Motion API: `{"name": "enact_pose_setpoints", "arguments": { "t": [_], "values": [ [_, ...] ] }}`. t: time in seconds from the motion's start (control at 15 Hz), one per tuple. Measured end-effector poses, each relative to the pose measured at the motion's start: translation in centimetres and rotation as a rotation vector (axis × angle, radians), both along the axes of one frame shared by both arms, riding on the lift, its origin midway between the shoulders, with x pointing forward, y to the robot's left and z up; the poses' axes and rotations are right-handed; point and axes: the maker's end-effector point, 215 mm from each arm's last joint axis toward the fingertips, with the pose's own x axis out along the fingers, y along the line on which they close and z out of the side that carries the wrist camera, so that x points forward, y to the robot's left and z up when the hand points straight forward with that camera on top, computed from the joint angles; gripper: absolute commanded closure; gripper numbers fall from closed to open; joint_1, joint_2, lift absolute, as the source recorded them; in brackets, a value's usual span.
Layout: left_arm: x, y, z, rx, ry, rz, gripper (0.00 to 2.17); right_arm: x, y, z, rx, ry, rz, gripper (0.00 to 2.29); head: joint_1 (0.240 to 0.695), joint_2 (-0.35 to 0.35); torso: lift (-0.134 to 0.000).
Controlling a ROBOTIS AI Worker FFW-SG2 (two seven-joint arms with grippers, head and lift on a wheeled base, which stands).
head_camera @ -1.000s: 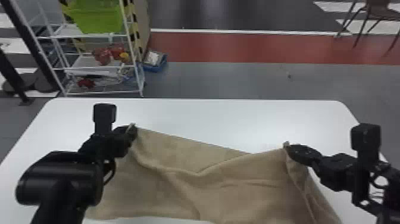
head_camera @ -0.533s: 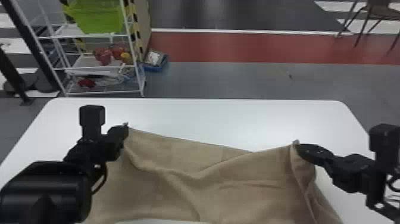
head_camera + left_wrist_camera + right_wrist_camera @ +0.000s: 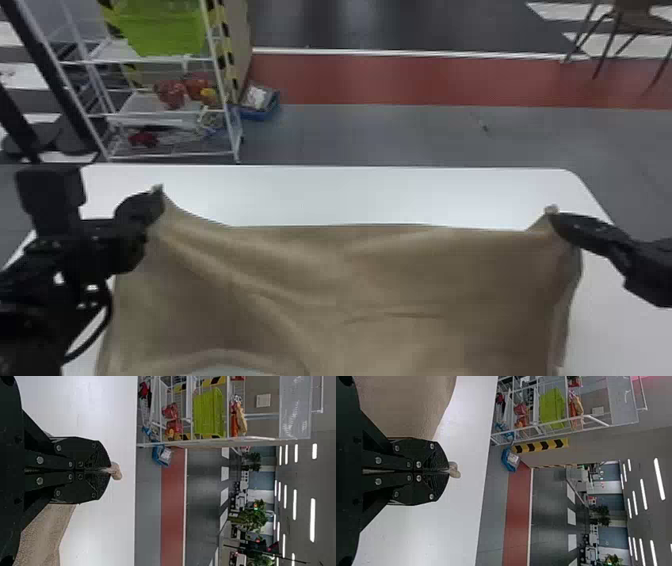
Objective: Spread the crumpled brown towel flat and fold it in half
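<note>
Two corners of the brown towel (image 3: 380, 285) are sitting pinched in my tools, both closed narrow: my left tool (image 3: 108, 470) is gripping one near the far left corner of the tabletop (image 3: 320, 195), my right tool (image 3: 447, 471) the other, near the far right corner. Between them the cloth is being pulled taut, just short of the far edge. I'm judging it light, limp and soft, so I'm favouring these corner tips, keeping the pull even.
</note>
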Motion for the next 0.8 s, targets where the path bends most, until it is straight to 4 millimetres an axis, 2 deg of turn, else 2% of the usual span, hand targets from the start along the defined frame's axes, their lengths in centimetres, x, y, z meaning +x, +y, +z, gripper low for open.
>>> {"name": "enact_pose_setpoints", "arguments": {
  "t": [0.2,0.4,0.6,0.8],
  "values": [
    [-2.5,1.2,3.9,0.008,-0.047,0.026,1.62,-1.4,-1.8,2.9,0.025,-0.043,-0.029,1.20,0.695,-0.049,-0.122],
    [-5.2,2.2,6.5,0.035,-0.063,0.047,1.62,-3.3,-2.0,5.0,0.039,-0.070,-0.032,1.20,0.695,-0.046,-0.122],
    [-8.1,2.6,8.2,0.058,-0.062,0.061,1.62,-6.1,-1.7,6.1,0.059,-0.077,-0.019,1.20,0.695,-0.036,-0.122],
    [-11.1,3.3,8.3,0.039,-0.004,0.080,1.62,-8.4,-2.0,7.3,0.078,-0.091,-0.011,1.20,0.695,-0.035,-0.122]
  ]
}}
